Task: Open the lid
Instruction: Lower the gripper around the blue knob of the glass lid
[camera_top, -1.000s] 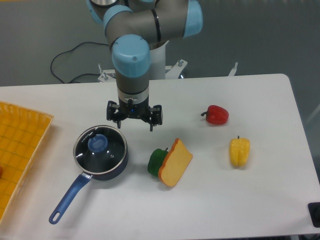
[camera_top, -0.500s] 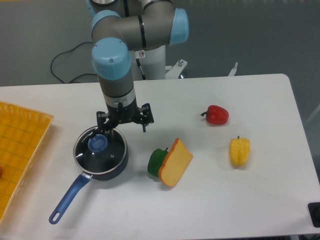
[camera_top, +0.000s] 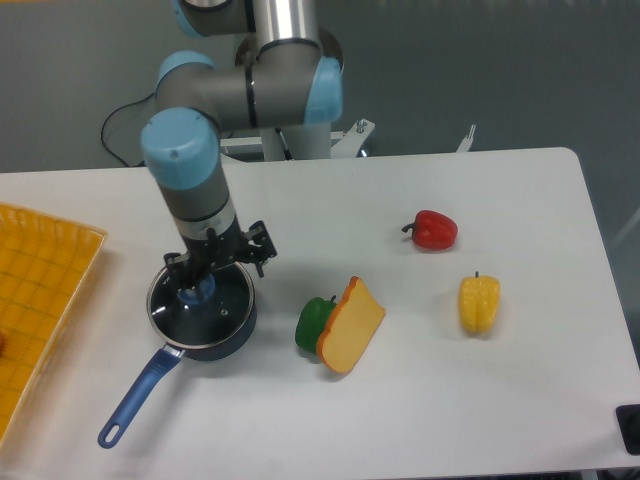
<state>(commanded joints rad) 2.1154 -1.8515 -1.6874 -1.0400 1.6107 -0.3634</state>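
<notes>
Lid (camera_top: 205, 305) on saucepan (camera_top: 215, 325), desk's (camera_top: 420, 400) left part, unmoved. Gripper (camera_top: 200, 284) shifted left and down since earlier, now over lid. Jaws spread, only left one above knob, gripping nothing.

Pincer (camera_top: 208, 272) hung right over the lid (camera_top: 212, 308) on the blue saucepan (camera_top: 190, 335), fingers spread, only the left one above the knob (camera_top: 196, 293).

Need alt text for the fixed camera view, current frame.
A robot arm's pincer hangs with only its left finger over the blue knob of the glass lid that sits on a dark blue saucepan at the left of a white table. To the right lie a green pepper against a bread slice, a red pepper and a yellow pepper; a yellow tray is at far left.
</notes>
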